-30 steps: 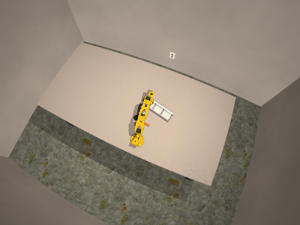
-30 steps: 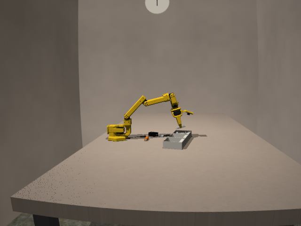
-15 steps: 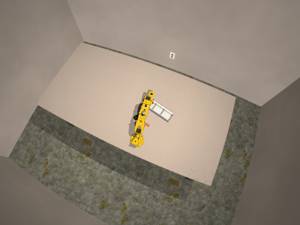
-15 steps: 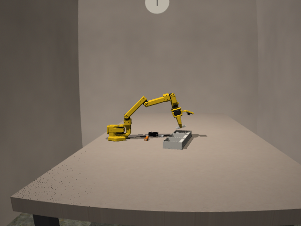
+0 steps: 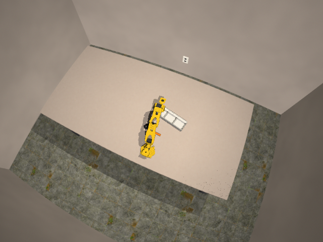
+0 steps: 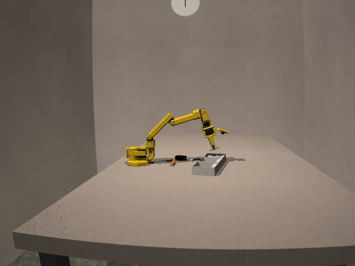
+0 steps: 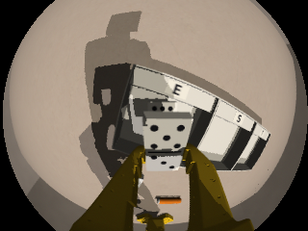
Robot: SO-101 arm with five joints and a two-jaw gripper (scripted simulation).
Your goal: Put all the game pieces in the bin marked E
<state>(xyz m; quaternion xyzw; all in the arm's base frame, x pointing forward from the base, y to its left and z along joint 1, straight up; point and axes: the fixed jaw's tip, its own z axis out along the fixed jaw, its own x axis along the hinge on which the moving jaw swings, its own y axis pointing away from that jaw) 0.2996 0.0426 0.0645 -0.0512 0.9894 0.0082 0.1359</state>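
A bare, windowless workroom: 1 big table (image 5: 208, 130) (image 6: 200, 200), plain walls, 1 outlet (image 5: 185, 59), stone-like floor (image 5: 156, 208).
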